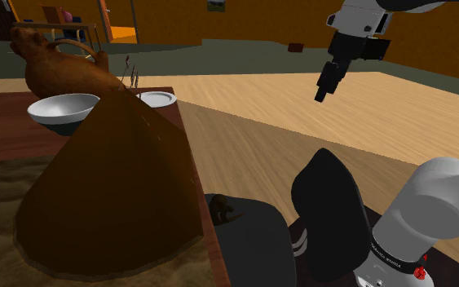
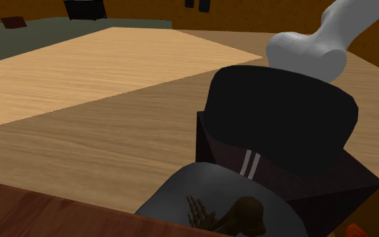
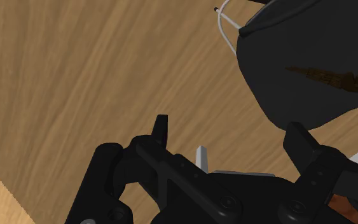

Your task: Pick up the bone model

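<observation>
— Which step?
— The approach, I'd judge. The dark grey rounded seat (image 1: pixel 256 245) sits low-centre in the shoulder view. The all-black two-finger gripper (image 1: pixel 322 94) hangs at upper right, fingers apart and empty.
— And the small brown bone model (image 1: pixel 223 212)?
— It's lying near the seat's upper-left edge. The next move is to swing over it and descend.

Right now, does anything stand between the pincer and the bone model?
Nothing visible. The pincer hangs in open air over the floor; the brown bone model lies uncovered on a dark grey rounded surface.
</observation>
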Motion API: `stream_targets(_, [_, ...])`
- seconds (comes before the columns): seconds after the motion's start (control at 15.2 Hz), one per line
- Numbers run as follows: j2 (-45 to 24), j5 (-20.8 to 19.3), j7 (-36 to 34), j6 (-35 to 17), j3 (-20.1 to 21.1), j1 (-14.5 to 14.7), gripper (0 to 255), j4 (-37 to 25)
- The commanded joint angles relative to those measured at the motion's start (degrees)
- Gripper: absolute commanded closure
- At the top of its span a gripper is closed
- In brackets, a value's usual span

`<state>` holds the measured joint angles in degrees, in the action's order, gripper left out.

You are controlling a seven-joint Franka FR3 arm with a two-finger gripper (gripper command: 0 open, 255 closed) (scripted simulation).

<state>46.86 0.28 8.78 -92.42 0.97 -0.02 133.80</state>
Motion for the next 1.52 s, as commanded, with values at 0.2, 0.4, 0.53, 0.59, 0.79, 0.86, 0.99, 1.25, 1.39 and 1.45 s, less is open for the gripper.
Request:
stream_targets(0.2, [0.2,2.5,-3.2,-2.5,3.3,1.5,0,2.4])
stream_targets(0.4, [-0.2,4.9,-6.3,-5.2,6.7,3.0,0,4.4])
stream_targets(0.53, [-0.8,6.5,-8.4,-7.1,9.1,4.0,0,5.3])
stream_targets(0.59, [-1.2,7.3,-9.5,-8.1,10.2,4.5,0,5.7])
stream_targets(0.79, [-2.9,9.6,-12.6,-11.2,13.9,6.0,0,6.5])
stream_targets(0.86, [-3.6,10.3,-13.6,-12.3,15.1,6.4,0,6.7])
stream_targets(0.99, [-5.3,11.6,-15.7,-14.5,17.6,7.2,0,6.8])
stream_targets(1.25, [-9.3,13.7,-19.9,-19.0,22.7,8.5,0,6.1])
stream_targets(1.39, [-11.7,14.4,-22.1,-21.2,25.4,8.9,0,5.4])
stream_targets(1.45, [-13.0,14.6,-23.2,-22.4,26.7,9.0,0,5.0])
